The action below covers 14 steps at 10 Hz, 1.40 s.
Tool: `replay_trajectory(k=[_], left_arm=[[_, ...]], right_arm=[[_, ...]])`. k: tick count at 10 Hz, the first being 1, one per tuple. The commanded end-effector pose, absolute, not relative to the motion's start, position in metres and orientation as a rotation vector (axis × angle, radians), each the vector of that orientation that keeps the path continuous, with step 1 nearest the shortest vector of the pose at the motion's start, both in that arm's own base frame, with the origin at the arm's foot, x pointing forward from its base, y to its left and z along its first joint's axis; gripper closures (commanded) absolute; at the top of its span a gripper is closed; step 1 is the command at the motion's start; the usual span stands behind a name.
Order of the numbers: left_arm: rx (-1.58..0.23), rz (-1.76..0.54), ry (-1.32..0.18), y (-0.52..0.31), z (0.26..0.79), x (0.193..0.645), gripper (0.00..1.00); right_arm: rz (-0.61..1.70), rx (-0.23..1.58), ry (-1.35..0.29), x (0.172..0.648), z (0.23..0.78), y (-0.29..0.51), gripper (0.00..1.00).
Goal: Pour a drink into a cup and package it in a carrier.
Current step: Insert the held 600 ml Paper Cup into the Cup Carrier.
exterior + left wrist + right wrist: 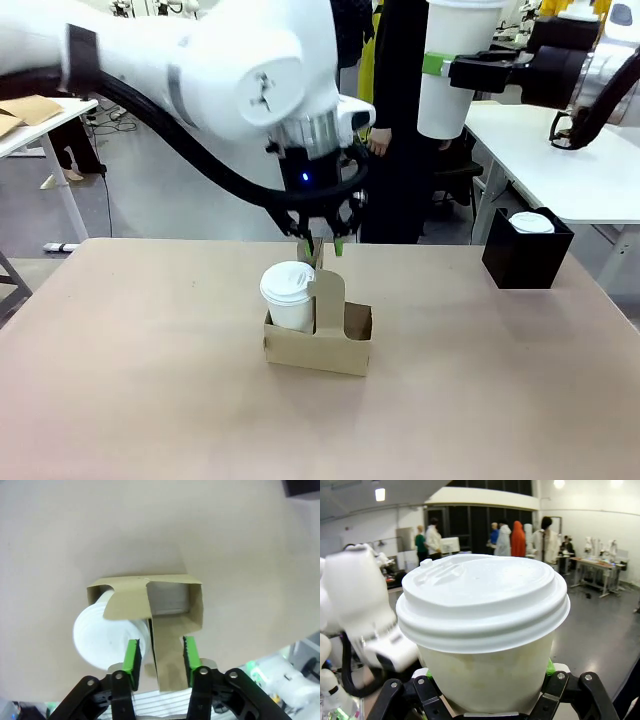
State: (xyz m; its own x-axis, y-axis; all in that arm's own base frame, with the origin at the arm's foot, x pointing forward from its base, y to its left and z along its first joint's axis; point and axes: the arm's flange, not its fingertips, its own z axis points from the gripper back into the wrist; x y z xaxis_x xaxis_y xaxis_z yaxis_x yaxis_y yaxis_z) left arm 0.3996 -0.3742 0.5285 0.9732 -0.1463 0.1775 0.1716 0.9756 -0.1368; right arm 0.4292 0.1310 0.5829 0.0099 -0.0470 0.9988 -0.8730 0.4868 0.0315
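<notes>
Found carrier (318, 345) mid-table (150, 400), well clear of every edge. Noted one lidded cup (288, 292) seated in its left slot; right slot (357, 322) empty. Saw left gripper (322, 247) hanging just above and behind the tab (327, 295), pads (132, 655) spread and straddling it in the wrist view, gap visible on the cup side, so not pinching anything. Saw right gripper (440, 66) up high at far right, clamped round a second cup (445, 100), lid on, upright, well apart from the carrier.

Judged step in hand: draw left gripper away from the carrier, then drop second cup into the empty slot. Called for moving left gripper clear of the tab, without nudging the seated cup's lid just beside the left pad. Called for bringing second cup in from the right, kept vertical, straight down, clear of the left wrist. Had plenty of bare table all round; only box (525, 255) near the right edge to pass over or skirt
</notes>
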Motion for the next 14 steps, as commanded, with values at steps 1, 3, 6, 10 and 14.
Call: replay_trajectory(k=[1, 3, 6, 10, 14], left_arm=[[-0.235, -0.282, -0.162, -0.327, 0.556, 0.378, 0.0], [-0.28, -0.472, -0.222, -0.279, 0.589, 0.355, 0.0], [-0.257, -0.853, -0.382, -0.205, 0.593, 0.328, 0.0], [-0.21, -0.839, -0.35, -0.206, 0.605, 0.331, 0.0], [-0.28, -0.959, -0.443, -0.154, 0.562, 0.327, 0.0]], right_arm=[[0.843, 0.992, -1.34, 0.467, 0.577, 0.108, 0.2], [0.949, 1.149, -1.249, 0.475, 0.553, 0.105, 0.2], [1.109, 1.214, -1.248, 0.472, 0.504, 0.136, 0.2], [1.088, 1.226, -1.225, 0.468, 0.494, 0.143, 0.2], [1.247, 1.312, -1.207, 0.461, 0.456, 0.165, 0.2]])
